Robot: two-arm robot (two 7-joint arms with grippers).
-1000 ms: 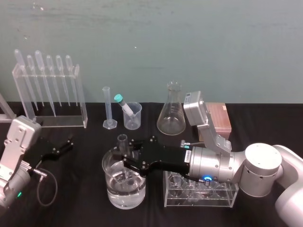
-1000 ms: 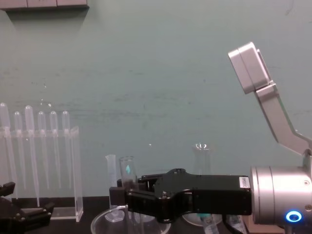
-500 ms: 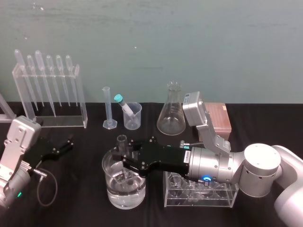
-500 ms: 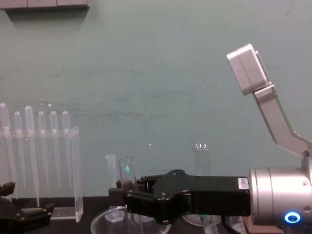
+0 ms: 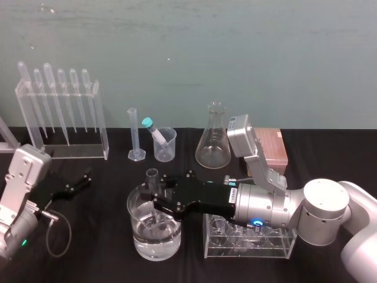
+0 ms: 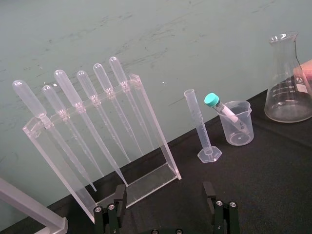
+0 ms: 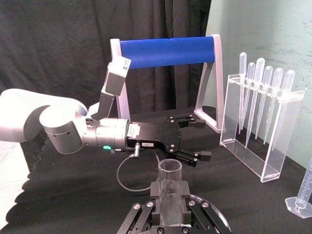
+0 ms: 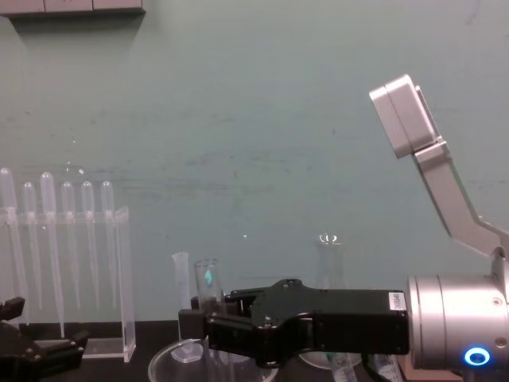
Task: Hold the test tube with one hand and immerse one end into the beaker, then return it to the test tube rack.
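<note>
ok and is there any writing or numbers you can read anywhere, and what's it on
No text is clear enough to quote.
Conical flask: printed scale with figures, too blurred to read.
Measuring cylinder: scale ticks, no legible figures.
White sticker on the body of the right pincer, which holds the test tube: too small to read.
Small label on the left arm: too small to read.

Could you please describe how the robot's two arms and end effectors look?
Both arms are silver-grey with rounded joints. The right end effector and left end effector are black and angular. The right wrist carries a blue ring light and a white label; the left has a green light and a looping grey cable.
</note>
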